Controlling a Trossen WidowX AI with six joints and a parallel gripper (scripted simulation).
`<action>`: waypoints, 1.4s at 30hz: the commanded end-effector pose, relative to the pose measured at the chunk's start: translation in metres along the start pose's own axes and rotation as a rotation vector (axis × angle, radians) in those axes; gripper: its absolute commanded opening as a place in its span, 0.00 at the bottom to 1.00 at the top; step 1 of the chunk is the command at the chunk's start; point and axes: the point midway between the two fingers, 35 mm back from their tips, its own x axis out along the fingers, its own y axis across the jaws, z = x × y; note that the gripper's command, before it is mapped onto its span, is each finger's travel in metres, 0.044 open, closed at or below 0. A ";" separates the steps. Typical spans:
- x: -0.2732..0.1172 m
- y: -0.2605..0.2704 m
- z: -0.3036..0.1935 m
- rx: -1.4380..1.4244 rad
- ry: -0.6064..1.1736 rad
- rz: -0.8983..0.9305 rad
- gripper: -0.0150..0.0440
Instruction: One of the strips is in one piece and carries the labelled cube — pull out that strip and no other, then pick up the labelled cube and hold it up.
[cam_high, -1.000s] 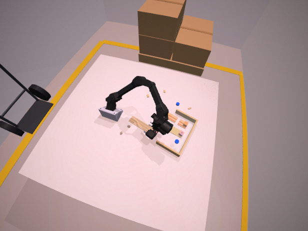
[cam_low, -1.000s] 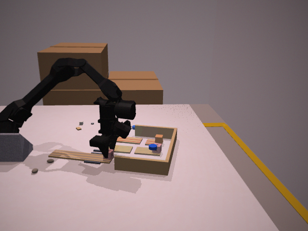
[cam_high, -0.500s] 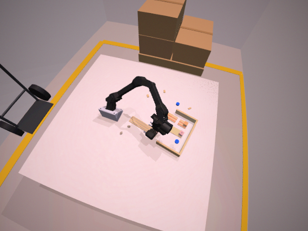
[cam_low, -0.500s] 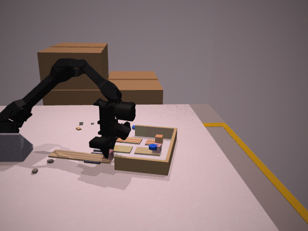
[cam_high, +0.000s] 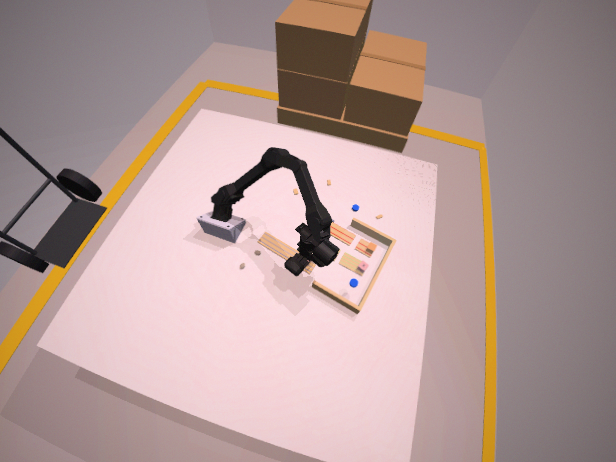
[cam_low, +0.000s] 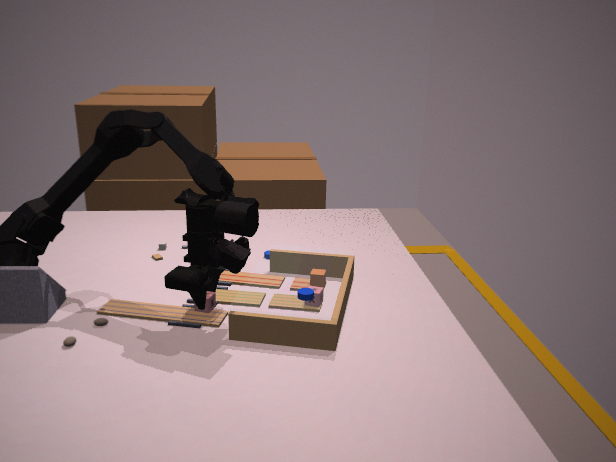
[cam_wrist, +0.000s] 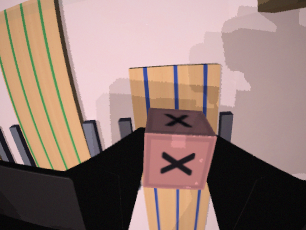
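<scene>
My gripper (cam_low: 203, 299) (cam_wrist: 174, 136) is shut on the pink cube (cam_low: 209, 301) (cam_wrist: 178, 172), which bears a black X. The cube is over the blue-lined strip (cam_high: 275, 243) (cam_low: 145, 310) (cam_wrist: 190, 82), near its far end; whether it still touches the wood I cannot tell. This strip is one piece and lies outside the walled frame. The green-lined strip (cam_low: 242, 298) (cam_wrist: 37, 75) is separated by a gap from its far piece (cam_high: 350, 261) (cam_low: 285, 301), which carries another pink cube (cam_high: 363, 266) (cam_low: 316, 295). The red-lined strip (cam_high: 342, 233) (cam_low: 255, 279) is likewise split; its far piece carries an orange cube (cam_high: 371, 247) (cam_low: 318, 276).
The wooden three-sided frame (cam_high: 378, 273) (cam_low: 280, 330) stands just beyond the gripper. Dark guide rails (cam_low: 184, 324) (cam_wrist: 226, 127) flank the strips. A blue disc (cam_high: 354, 283) (cam_low: 305, 294) is inside the frame, another (cam_high: 355, 207) outside. Two pebbles (cam_high: 258, 252) (cam_high: 242, 266) lie nearer the base.
</scene>
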 end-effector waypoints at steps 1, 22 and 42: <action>-0.015 -0.004 -0.016 -0.001 -0.005 -0.004 0.25; -0.031 -0.017 -0.069 0.004 0.000 -0.003 0.25; -0.063 -0.017 -0.069 0.005 0.000 -0.004 0.25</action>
